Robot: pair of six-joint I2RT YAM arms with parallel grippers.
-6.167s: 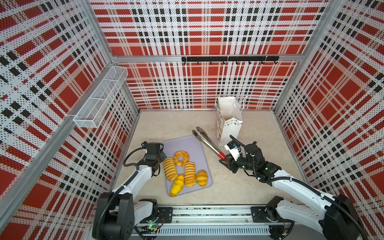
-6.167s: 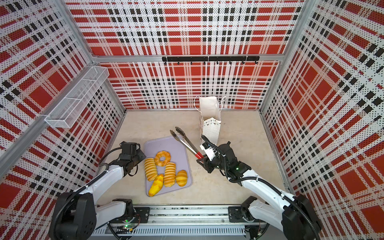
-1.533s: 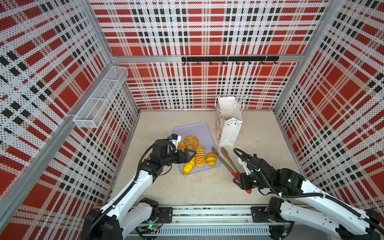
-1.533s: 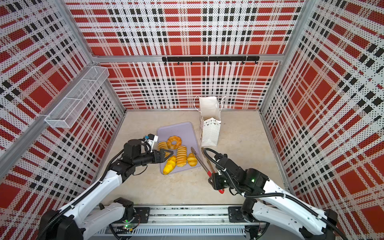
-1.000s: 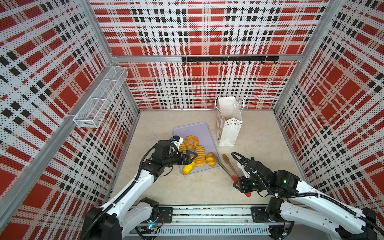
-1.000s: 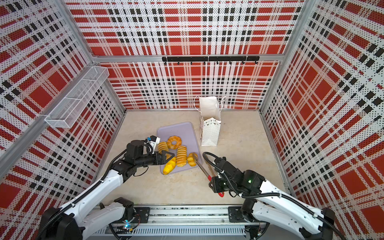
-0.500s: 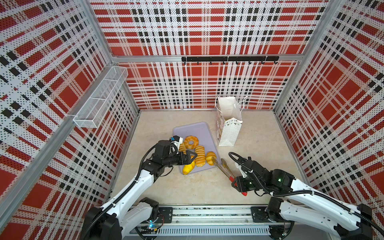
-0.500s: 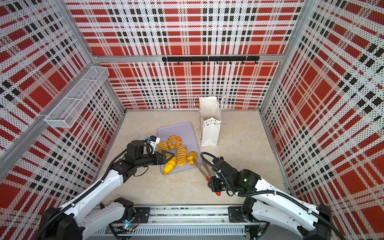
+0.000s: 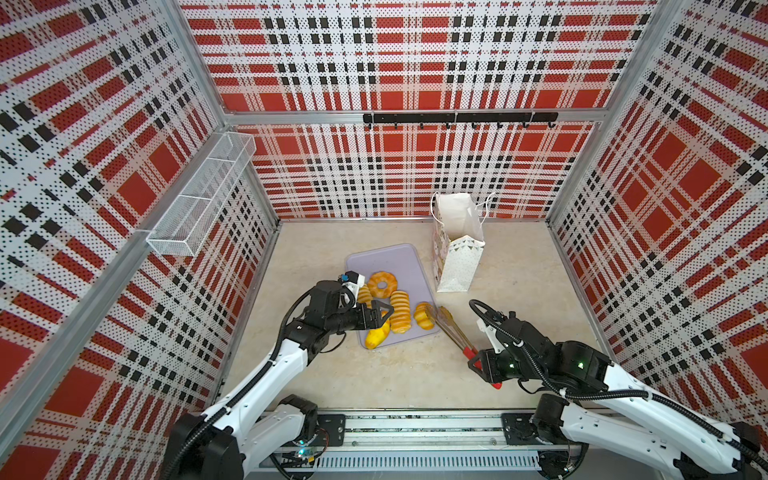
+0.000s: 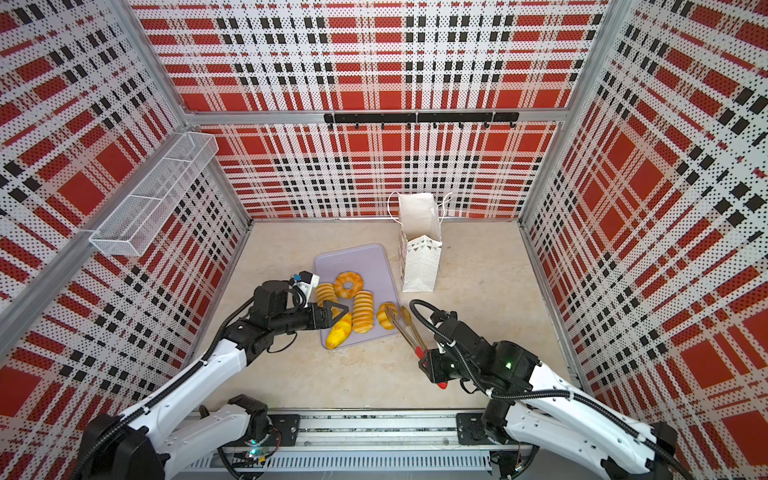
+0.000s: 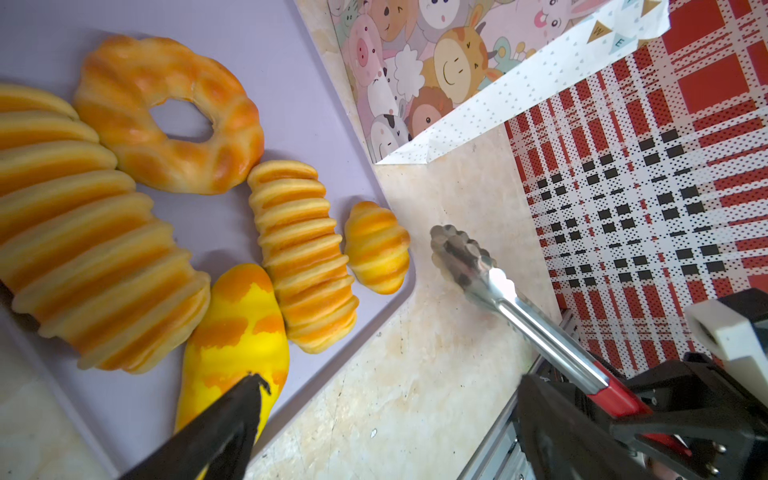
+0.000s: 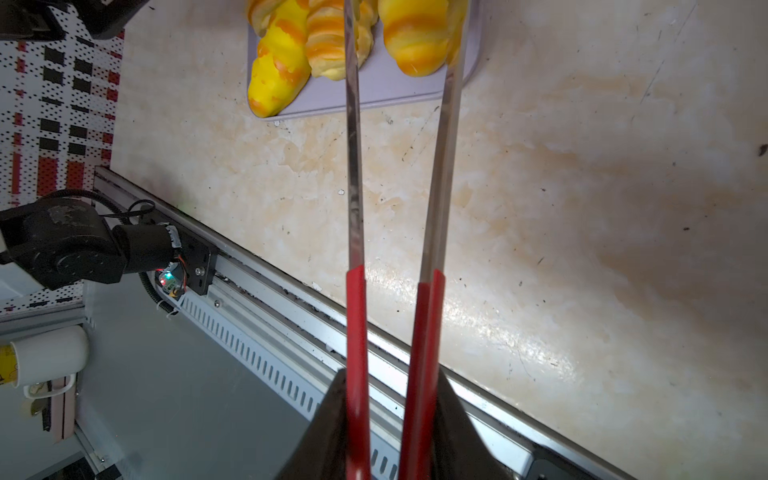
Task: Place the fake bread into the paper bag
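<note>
From where I stand, the fresh change is on the right side. Compared with a second ago, the right gripper [image 9: 478, 360] is a touch further toward the tray [image 9: 386, 257], and its jaws are clamped more tightly on the red handles of the tongs [image 9: 451, 328], drawing the two blades closer together. The scalloped tips now reach the small roll [image 9: 423, 316] at the tray's near corner. From the right wrist the blades seem to straddle the roll, but the left wrist view shows a strip of table [image 11: 419, 374] between the tong head and the roll, so I judge it is not yet pinched. The left gripper [image 9: 380, 319] is unchanged over that second: jaws wide apart and empty, hovering low over the yellow bun [image 9: 376, 337]. Set against six seconds ago, the tray lies much nearer the paper bag [image 9: 459, 257] and the tongs are off the table. All the fake bread [image 9: 400, 316] I can see is on the tray, while the bag stands upright just beyond the tray's far corner. So the reach is shortened and the tool is in hand, but no piece has gone in. To my eye, the squeeze on that roll comes next.
</note>
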